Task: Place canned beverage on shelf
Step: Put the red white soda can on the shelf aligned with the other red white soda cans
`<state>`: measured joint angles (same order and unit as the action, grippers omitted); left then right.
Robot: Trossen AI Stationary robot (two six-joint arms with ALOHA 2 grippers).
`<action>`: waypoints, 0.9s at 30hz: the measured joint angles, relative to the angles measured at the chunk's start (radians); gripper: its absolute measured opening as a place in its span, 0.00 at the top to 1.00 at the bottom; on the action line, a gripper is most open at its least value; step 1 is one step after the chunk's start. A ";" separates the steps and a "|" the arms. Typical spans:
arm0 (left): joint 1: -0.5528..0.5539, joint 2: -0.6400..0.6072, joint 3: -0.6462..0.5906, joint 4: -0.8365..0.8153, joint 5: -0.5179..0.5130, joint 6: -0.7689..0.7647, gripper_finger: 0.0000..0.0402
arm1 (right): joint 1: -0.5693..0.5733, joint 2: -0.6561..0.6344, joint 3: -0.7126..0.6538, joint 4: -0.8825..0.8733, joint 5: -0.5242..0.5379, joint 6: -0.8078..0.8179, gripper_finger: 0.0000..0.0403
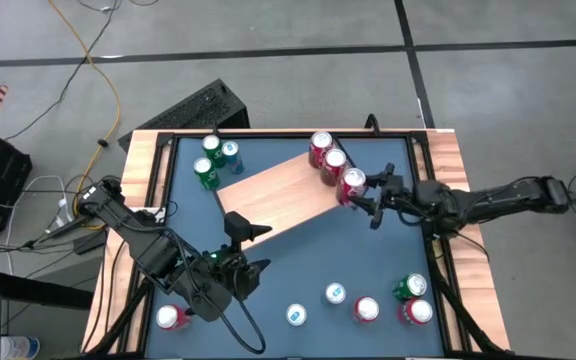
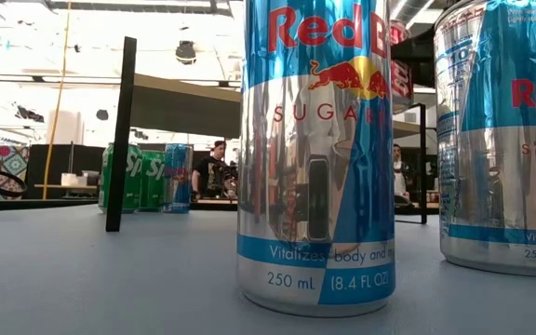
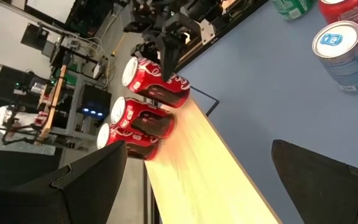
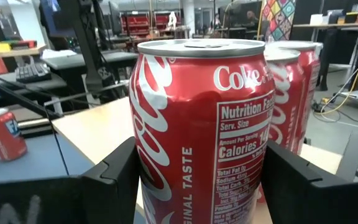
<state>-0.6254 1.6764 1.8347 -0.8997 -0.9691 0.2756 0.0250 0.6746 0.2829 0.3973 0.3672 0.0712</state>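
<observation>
The shelf (image 1: 278, 195), a light wood board, stands slantwise in the middle of the dark blue table. Three red Coke cans stand in a row at its right end (image 1: 320, 148) (image 1: 334, 162). My right gripper (image 1: 360, 192) is shut on the nearest of them, a red Coke can (image 4: 197, 118), also seen in the left wrist view (image 3: 157, 84). My left gripper (image 1: 248, 250) is open and empty at the shelf's near edge, its fingers (image 3: 73, 180) wide apart. My right gripper pinches the Coke can's wall (image 4: 143, 174) between its two fingers (image 4: 114, 180), low on two opposite sides. The fingers come level from the table's right side. The can stands upright over the shelf's right end; its base is hidden by the fingers.
Two green cans (image 1: 208, 170) and a blue one (image 1: 230, 152) stand at the far left by the shelf. Several cans stand along the near edge (image 1: 173, 317) (image 1: 335, 293) (image 1: 416, 312). Two Red Bull cans (image 2: 314, 149) fill the low view, beside a black shelf leg (image 2: 119, 130).
</observation>
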 joint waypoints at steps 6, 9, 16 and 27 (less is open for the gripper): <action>0.000 0.000 0.000 0.000 0.000 0.000 0.04 | -0.029 0.027 0.000 -0.003 -0.033 0.000 0.39; 0.003 0.000 0.000 0.000 0.000 0.000 0.04 | -0.044 0.034 0.000 -0.003 -0.053 -0.008 0.37; 0.003 0.000 0.000 0.000 0.000 0.000 0.04 | -0.061 0.046 0.000 -0.006 -0.061 -0.004 0.28; 0.003 0.000 0.000 0.000 0.001 0.000 0.04 | -0.061 0.057 0.000 -0.014 -0.037 -0.027 0.15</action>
<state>-0.6220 1.6765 1.8347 -0.9001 -0.9684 0.2753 -0.0364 0.7315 0.2829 0.3833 0.3300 0.0441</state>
